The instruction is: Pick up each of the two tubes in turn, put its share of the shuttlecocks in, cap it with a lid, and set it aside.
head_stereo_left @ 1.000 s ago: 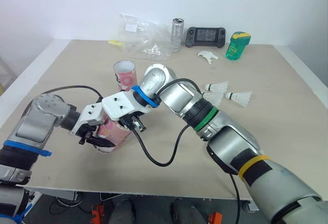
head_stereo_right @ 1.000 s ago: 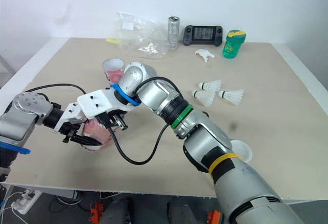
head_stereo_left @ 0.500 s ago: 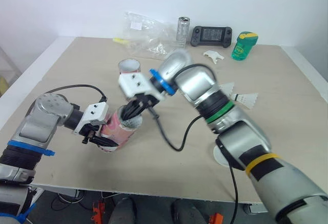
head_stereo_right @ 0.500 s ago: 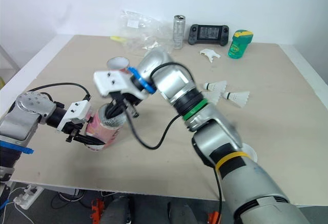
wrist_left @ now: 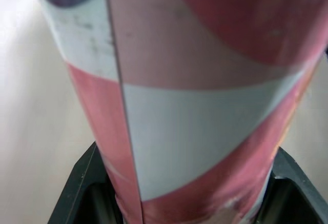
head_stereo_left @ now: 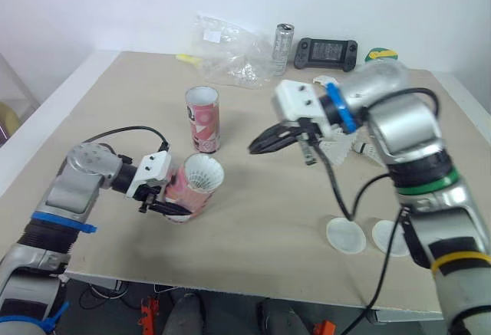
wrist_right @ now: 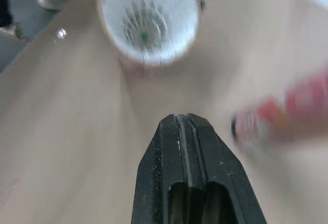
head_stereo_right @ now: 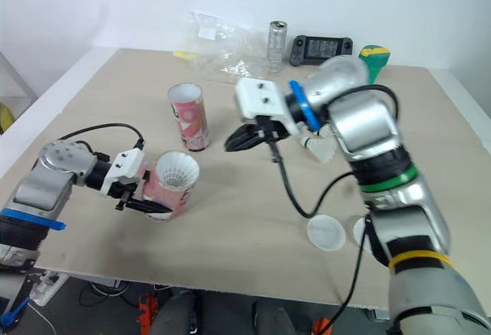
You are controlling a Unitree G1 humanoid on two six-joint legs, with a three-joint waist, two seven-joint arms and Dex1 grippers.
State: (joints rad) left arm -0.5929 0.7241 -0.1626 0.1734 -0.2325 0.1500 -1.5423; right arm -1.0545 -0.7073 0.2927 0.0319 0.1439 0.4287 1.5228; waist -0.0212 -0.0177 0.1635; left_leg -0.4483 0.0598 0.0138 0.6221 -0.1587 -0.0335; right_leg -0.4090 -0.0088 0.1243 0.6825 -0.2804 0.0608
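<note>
My left gripper (head_stereo_left: 163, 195) is shut on a pink-and-white tube (head_stereo_left: 192, 185), held tilted low over the table's front left. Its open mouth faces right, and a white shuttlecock (wrist_right: 147, 23) sits inside. In the left wrist view the tube (wrist_left: 195, 106) stands between my black fingers (wrist_left: 77, 193). My right gripper (head_stereo_left: 258, 145) hangs shut and empty over the table's middle, well to the right of the tube's mouth. The second tube (head_stereo_left: 203, 119) stands upright behind. Loose shuttlecocks (head_stereo_right: 322, 147) lie behind my right arm. Two white lids (head_stereo_left: 345, 235) (head_stereo_left: 391, 237) lie near the front right.
A crumpled plastic bag (head_stereo_left: 230, 59), a metal can (head_stereo_left: 285, 44), a black game controller (head_stereo_left: 328, 50) and a green bottle (head_stereo_left: 380, 54) line the table's far edge. A black cable loops from each wrist.
My right gripper has pulled back from the tube's mouth to the right, leaving a shuttlecock inside. The left gripper still holds the tube. The camera has shifted.
</note>
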